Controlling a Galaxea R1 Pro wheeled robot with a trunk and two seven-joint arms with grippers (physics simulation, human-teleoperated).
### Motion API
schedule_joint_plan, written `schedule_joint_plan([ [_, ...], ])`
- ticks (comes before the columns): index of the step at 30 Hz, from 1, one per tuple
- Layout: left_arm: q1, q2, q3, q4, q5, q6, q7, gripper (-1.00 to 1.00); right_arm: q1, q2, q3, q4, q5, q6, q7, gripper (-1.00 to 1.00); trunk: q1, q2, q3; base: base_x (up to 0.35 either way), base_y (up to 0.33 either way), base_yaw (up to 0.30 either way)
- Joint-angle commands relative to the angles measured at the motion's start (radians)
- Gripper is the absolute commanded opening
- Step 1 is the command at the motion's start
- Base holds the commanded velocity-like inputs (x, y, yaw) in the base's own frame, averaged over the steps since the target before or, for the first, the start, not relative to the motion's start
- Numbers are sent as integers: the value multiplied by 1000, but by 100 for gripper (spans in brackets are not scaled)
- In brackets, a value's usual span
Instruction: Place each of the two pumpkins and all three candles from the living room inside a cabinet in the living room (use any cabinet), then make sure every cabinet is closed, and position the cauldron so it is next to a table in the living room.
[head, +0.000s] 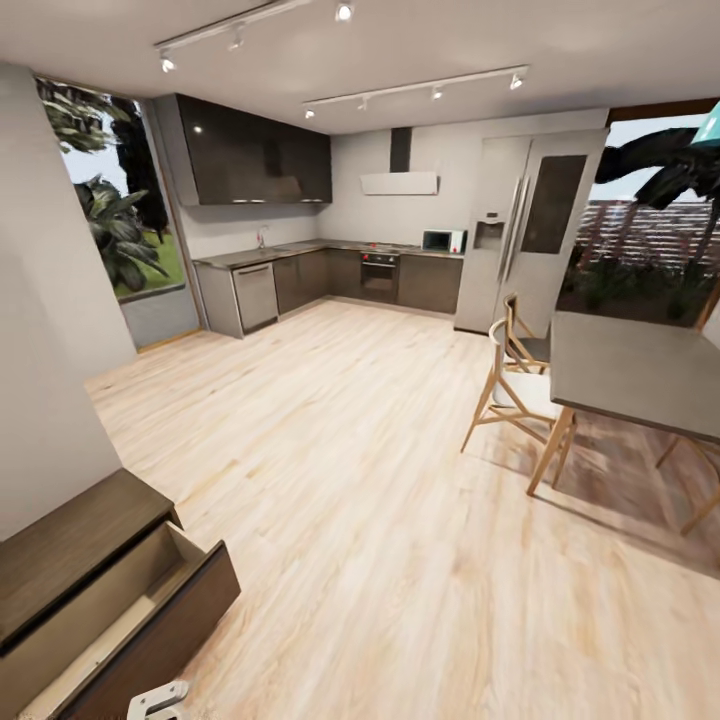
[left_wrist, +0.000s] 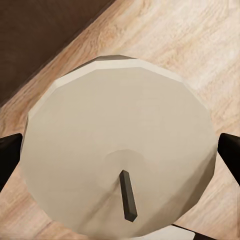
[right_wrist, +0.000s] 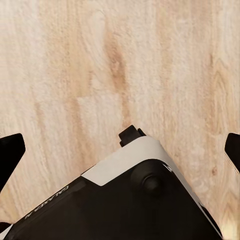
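Pale wood floor (head: 380, 520), cabinet (head: 70, 545) drawer open; left jaws clamped on candle (left_wrist: 120, 150), right jaws apart.

Daylight is pouring in from windows (head: 120, 220) at nine and three o'clock; the table (head: 640, 370) is casting soft floor shadows, and edges are bending wide-angle.

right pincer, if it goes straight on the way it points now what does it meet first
Most likely the robot's own black and white base, which sits in the lower part of its line. Past that lies the wood floor. Depth is unclear, so it might clear the base and meet the floor.
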Motion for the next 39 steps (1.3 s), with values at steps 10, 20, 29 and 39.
schedule_joint_plan([
  [10,0,0,0,0,0,0,0,-100,0,0,0,0,0,0,0,100,0,0,0,135,-186,290],
  [20,0,0,0,0,0,0,0,-100,0,0,0,0,0,0,1,100,0,0,0,122,-186,290],
  [29,0,0,0,0,0,0,0,-100,0,0,0,0,0,0,1,100,0,0,0,115,-186,290],
  [39,0,0,0,0,0,0,0,-100,0,0,0,0,0,0,1,100,0,0,0,104,-175,290],
])
